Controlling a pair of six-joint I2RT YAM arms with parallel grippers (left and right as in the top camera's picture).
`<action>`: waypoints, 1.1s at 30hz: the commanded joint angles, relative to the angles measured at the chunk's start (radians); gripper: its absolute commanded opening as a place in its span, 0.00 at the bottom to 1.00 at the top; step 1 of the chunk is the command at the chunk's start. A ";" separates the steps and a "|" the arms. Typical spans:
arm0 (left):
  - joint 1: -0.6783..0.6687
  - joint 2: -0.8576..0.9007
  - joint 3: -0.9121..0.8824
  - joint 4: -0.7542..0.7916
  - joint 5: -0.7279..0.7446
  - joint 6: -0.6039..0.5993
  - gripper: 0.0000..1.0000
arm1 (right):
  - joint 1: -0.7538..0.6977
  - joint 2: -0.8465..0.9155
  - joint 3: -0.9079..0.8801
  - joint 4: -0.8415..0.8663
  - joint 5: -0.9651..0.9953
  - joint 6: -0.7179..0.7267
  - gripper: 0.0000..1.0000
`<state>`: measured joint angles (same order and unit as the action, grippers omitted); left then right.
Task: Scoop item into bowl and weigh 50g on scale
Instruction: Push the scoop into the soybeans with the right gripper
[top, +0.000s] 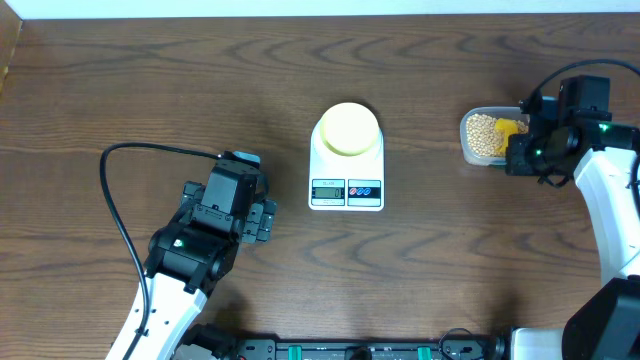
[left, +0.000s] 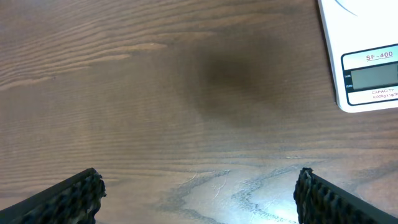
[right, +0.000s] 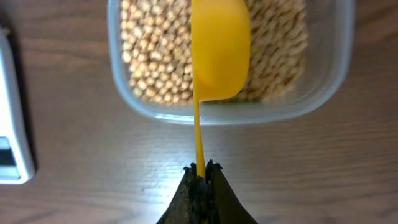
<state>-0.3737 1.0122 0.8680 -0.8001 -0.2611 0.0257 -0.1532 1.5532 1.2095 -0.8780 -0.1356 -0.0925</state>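
A dark brown wooden surface (top: 120, 80) with wavy grain is filling the overhead view, and a pale strip (top: 300, 6) is running along beyond its far edge. A clear plastic tub (right: 336, 74) with rounded corners is sitting on the surface near the right edge. A yellow scoop (right: 217, 50) is hanging over the tub, with its rounded cup lying within the tub's walls and its thin handle reaching out across the rim. A black cable (top: 160, 148) is looping across the left part of the surface.
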 joint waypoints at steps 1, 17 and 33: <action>0.004 0.002 0.002 0.018 0.039 -0.002 1.00 | -0.010 0.005 -0.002 0.035 0.055 -0.009 0.01; 0.004 0.026 0.002 0.129 0.410 -0.002 1.00 | -0.010 0.005 -0.002 0.018 0.054 -0.018 0.01; 0.004 0.026 0.002 0.144 0.459 -0.119 1.00 | -0.012 0.005 -0.047 0.030 0.046 -0.074 0.01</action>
<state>-0.3737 1.0363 0.8680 -0.6674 0.1856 -0.0532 -0.1532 1.5532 1.1812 -0.8555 -0.0895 -0.1478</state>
